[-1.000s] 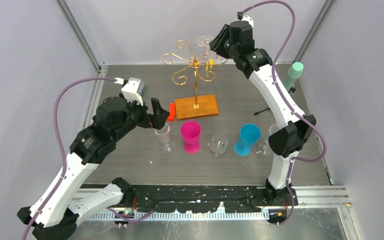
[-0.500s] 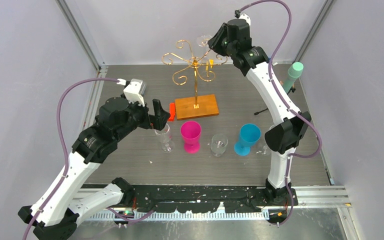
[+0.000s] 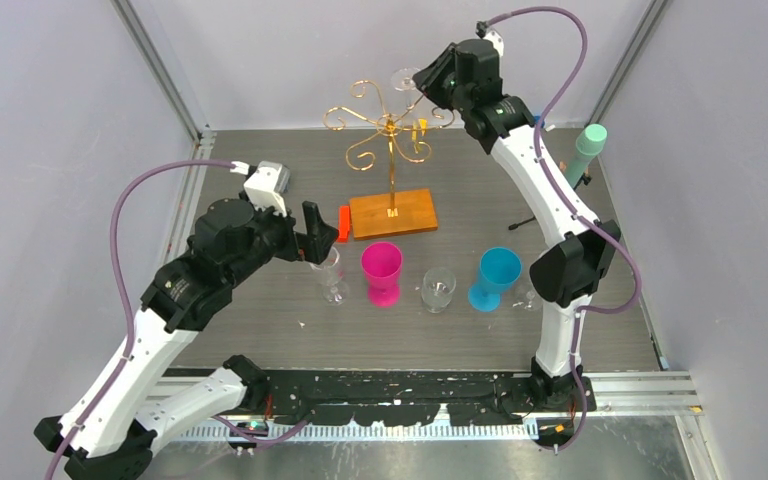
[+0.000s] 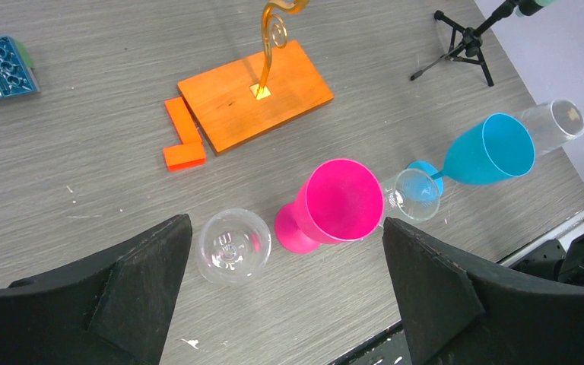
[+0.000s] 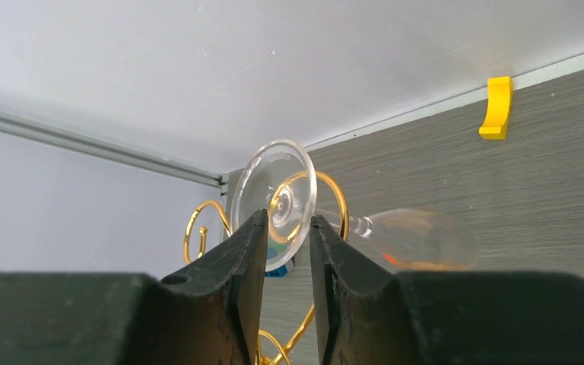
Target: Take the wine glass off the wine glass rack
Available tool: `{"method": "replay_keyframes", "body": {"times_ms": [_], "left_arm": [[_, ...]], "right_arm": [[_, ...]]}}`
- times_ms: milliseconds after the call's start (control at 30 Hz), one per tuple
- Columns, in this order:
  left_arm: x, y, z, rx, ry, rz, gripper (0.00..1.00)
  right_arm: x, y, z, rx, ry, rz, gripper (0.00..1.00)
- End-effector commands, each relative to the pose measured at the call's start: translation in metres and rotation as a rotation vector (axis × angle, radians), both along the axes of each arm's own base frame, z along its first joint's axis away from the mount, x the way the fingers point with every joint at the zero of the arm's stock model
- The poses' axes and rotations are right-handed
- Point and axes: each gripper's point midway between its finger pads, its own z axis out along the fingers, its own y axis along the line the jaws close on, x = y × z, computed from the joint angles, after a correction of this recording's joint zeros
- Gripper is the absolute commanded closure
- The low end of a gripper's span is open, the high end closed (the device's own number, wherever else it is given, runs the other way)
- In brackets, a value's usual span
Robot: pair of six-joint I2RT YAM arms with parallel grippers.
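The wine glass [image 5: 262, 179] is hanging on its side from the wine glass rack [image 3: 392, 205]. Its round foot is sitting just beyond the tips of the right gripper [image 5: 287, 224], and its bowl is trailing off to the right of the right-hand finger. A gold scroll of the rack is curling around the stem right behind the foot.

The right gripper's jaws are standing narrow, with the lower rim of the foot showing in the slit between them. I cannot tell whether the pads are actually bearing on the glass.

The main risk, as I am judging it, is the foot catching on that scroll. A pull that is not running along the open end of the wire would be dragging the light stand with it. The stand could then tip toward the pink cup [image 4: 338, 201], the blue cup [image 4: 494, 148] and the clear glasses below.

A narrow pinch on smooth glass is also inviting a slip or a twist.

The left gripper [image 4: 286, 228] is hanging wide open over a clear glass [image 4: 232, 247], well away from the rack's base, so nothing is steadying the stand.

No brand or label is showing. A faint mark near the foot's rim is too small to read.
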Motion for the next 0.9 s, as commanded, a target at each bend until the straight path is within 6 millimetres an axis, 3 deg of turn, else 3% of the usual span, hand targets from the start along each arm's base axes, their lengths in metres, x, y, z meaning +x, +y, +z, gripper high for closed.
{"method": "replay_keyframes", "body": {"times_ms": [0, 400, 633, 867], "left_arm": [[-0.002, 0.000, 0.010, -0.031, -0.029, -0.001, 0.00], [-0.003, 0.001, 0.009, -0.029, -0.028, 0.005, 0.00], [-0.003, 0.004, 0.007, -0.022, -0.027, 0.013, 0.00], [-0.003, 0.004, 0.007, -0.020, -0.029, 0.016, 0.00]], "right_arm": [[0.012, 0.002, 0.019, 0.127, -0.050, -0.026, 0.68], [0.026, 0.004, 0.020, 0.369, -0.033, 0.022, 0.65], [0.021, 0.021, 0.015, 0.398, 0.009, 0.118, 0.70], [0.018, 0.021, 0.011, 0.345, 0.033, 0.135, 0.76]]}}
